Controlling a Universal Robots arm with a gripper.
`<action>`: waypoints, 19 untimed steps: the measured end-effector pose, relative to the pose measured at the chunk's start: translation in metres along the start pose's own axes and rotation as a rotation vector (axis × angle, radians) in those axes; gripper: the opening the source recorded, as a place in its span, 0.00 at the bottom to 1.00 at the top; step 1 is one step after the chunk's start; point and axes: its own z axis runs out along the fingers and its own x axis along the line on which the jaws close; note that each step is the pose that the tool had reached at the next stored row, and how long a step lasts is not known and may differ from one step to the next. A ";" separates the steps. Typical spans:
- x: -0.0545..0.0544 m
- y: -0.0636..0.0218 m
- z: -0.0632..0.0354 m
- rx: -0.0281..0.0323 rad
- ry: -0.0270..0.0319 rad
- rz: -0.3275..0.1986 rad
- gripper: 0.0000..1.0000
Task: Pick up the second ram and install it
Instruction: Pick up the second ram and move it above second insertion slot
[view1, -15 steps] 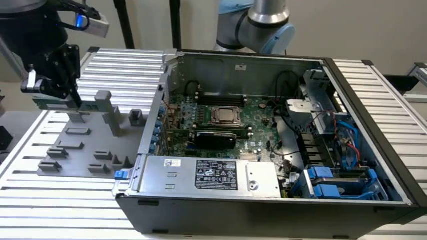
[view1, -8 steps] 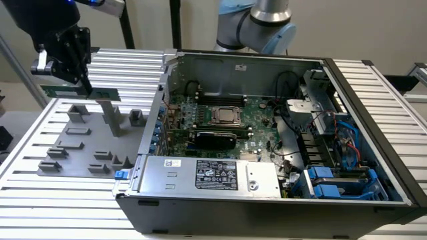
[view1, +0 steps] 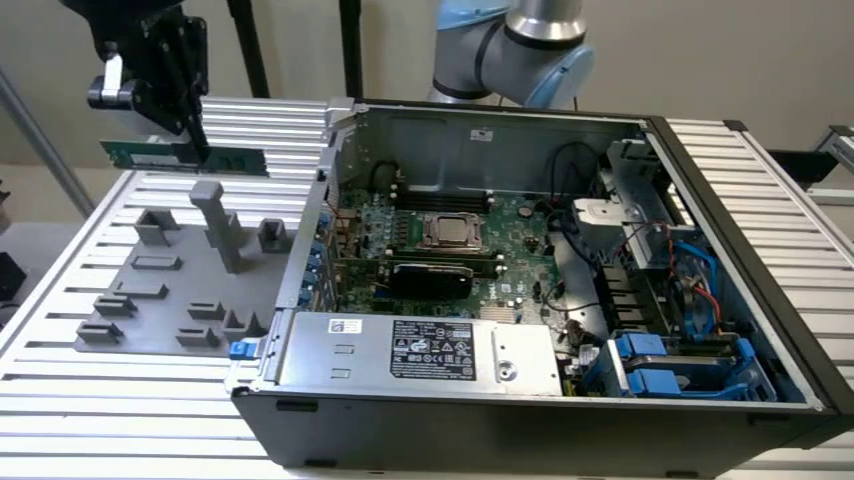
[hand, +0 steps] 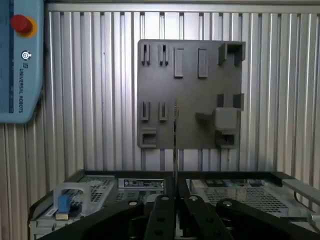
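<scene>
My gripper (view1: 196, 146) hangs above the far left of the table, shut on the second ram (view1: 150, 155), a long thin green board held level in the air. It sits above the grey tray (view1: 134, 305) and to the exterior view's left of the open computer case (view1: 747, 230). In the wrist view the ram (hand: 175, 150) appears edge-on as a thin line running out from between the fingers of the gripper (hand: 175, 202), over the grey tray (hand: 192, 90). The motherboard's silver processor socket (view1: 451, 232) lies inside the case.
The tray carries a tall grey post (view1: 216, 225) and several low holder blocks. Inside the case are a wide black card (view1: 427, 276), a silver power supply (view1: 414, 350), cables and blue drive bays (view1: 667, 365). A teach pendant (hand: 20, 60) lies on the slatted table.
</scene>
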 end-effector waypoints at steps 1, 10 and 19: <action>0.000 -0.0044 -0.0007 -0.0001 0.0001 0.000 0.00; -0.006 -0.0453 -0.0008 -0.0001 0.0002 0.000 0.00; -0.017 -0.0861 0.0093 0.0000 0.0000 0.000 0.00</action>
